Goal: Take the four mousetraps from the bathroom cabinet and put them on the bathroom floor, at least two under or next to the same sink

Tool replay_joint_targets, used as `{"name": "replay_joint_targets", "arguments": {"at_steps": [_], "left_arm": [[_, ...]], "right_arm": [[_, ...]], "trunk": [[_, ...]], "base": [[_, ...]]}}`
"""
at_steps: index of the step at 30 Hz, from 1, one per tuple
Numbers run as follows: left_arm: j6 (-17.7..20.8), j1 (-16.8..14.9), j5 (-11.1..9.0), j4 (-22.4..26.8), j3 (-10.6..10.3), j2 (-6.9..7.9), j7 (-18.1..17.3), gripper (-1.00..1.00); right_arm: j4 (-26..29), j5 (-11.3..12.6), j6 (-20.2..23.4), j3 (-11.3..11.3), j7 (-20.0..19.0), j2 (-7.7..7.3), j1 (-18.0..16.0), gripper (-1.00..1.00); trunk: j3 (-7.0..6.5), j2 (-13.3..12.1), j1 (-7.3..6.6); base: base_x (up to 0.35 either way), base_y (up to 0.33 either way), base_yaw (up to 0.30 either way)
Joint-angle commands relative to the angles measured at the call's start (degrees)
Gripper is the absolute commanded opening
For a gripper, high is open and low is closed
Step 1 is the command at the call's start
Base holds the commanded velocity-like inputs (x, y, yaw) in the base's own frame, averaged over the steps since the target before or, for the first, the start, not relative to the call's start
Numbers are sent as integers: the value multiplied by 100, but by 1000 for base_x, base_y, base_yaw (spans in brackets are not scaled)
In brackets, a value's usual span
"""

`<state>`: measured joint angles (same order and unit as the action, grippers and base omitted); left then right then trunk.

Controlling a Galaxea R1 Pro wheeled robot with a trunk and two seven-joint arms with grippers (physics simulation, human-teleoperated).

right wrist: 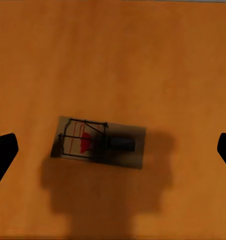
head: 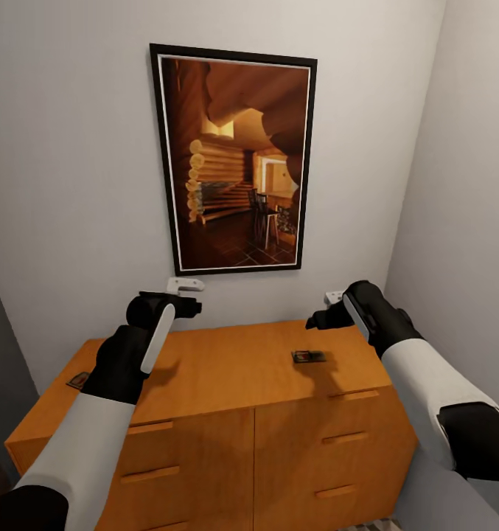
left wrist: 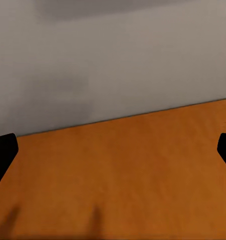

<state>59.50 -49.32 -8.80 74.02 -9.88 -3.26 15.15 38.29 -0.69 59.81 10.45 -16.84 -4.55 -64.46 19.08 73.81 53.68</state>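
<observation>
The orange-brown cabinet (head: 227,369) stands against the wall, drawers closed. One mousetrap (head: 309,357) lies flat on its top toward the right, and a second mousetrap (head: 78,380) sits at the top's left edge, partly behind my left forearm. My right gripper (head: 332,299) hovers open above the first mousetrap (right wrist: 100,142), its dark fingertips (right wrist: 3,150) spread wide to either side of it. My left gripper (head: 184,285) is open over bare cabinet top (left wrist: 118,170) near the back wall, holding nothing.
A large framed picture (head: 234,158) of a log interior hangs on the grey wall above the cabinet. A side wall (head: 463,221) closes in tight on the right. A sliver of patterned floor (head: 368,525) peeks out below the cabinet.
</observation>
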Motion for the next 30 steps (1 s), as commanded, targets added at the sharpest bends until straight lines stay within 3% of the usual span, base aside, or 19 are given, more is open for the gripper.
{"name": "replay_joint_targets", "arguments": {"at_steps": [1,30], "left_arm": [[18,-6,-60,2,-5,-6,58,100],[9,-6,-154,-10,-5,-13,58,100]], "right_arm": [[2,-9,19,37,-32,-12,-5,100],[227,-92,19,122,-45,3,-5,100]], "trunk": [[8,5,0],[7,5,0]], "base": [[0,0,0],[73,-35,3]]}}
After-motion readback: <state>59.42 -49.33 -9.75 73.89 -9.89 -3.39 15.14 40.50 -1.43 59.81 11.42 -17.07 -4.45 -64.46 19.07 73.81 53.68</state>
